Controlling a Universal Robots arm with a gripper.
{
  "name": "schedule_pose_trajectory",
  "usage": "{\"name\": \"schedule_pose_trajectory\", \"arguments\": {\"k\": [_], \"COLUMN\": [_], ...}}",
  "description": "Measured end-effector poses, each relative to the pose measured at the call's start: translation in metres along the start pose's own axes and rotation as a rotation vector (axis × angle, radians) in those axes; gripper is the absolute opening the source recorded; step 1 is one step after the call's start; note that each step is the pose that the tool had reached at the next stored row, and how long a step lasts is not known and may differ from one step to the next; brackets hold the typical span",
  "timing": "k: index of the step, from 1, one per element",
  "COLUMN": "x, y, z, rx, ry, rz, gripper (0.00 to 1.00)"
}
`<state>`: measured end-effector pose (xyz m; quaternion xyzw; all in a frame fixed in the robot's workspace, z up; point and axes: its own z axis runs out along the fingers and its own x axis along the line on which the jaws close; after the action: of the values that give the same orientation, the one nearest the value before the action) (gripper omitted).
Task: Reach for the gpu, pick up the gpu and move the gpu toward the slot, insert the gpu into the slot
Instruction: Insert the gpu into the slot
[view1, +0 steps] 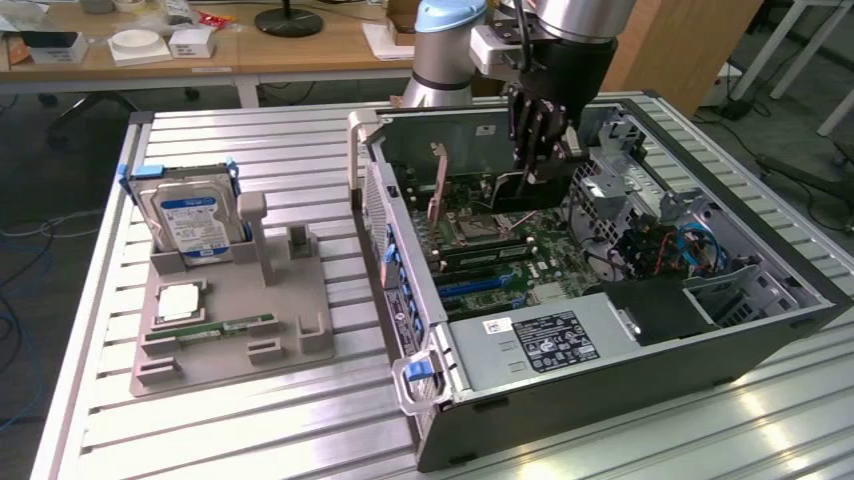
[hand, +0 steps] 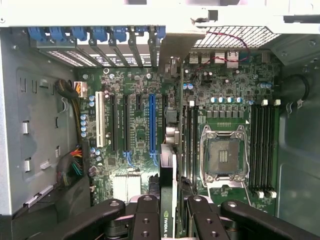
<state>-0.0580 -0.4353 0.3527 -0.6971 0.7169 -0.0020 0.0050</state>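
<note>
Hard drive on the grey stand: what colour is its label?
The hard drive has a blue-and-white label; the exterior view shows it best.

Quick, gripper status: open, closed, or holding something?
Gripper: closed on the gpu, with the card gripped edge-on between its fingers.

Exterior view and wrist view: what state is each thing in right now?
pincer, shut on the gpu.
gpu, held on edge over the motherboard.
computer case, side open.
hard drive, upright in the grey holder.
memory stick, lying flat.
processor socket, bare.
</note>
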Motion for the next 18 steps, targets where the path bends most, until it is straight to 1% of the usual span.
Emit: {"name": "schedule_pose_trajectory", "arguments": {"k": [18], "x": [0.0000], "y": [0.0000], "z": [0.0034], "rx": [0.0001], "ry": [0.0000], "rz": [0.000], "gripper": [0.26]}}
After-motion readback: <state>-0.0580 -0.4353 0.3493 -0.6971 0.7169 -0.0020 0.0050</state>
